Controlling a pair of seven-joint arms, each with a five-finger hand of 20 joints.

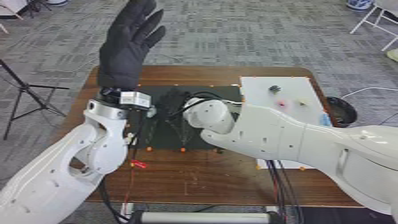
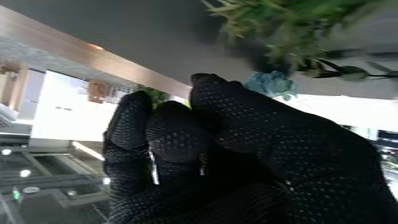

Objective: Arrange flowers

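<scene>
Some foliage [image 2: 289,20], wrist view; left hand [image 1: 124,55] open, head view; right hand [image 1: 184,125]: can't tell.

L hand [image 1: 124,55] up, fingers straight; R arm [image 1: 275,130] bent.

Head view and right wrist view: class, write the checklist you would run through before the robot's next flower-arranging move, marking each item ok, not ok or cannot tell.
1. Left hand raised, well apart from the white board: ok.
2. Pink flower on the white board, uncovered: ok.
3. Dark mat fully uncovered in the head view: not ok, the right arm hides part of it.
4. Blue flower with its stem in sight: not ok, only its bloom shows beside the right hand.
5. Right hand gripping a stem: cannot tell.
</scene>
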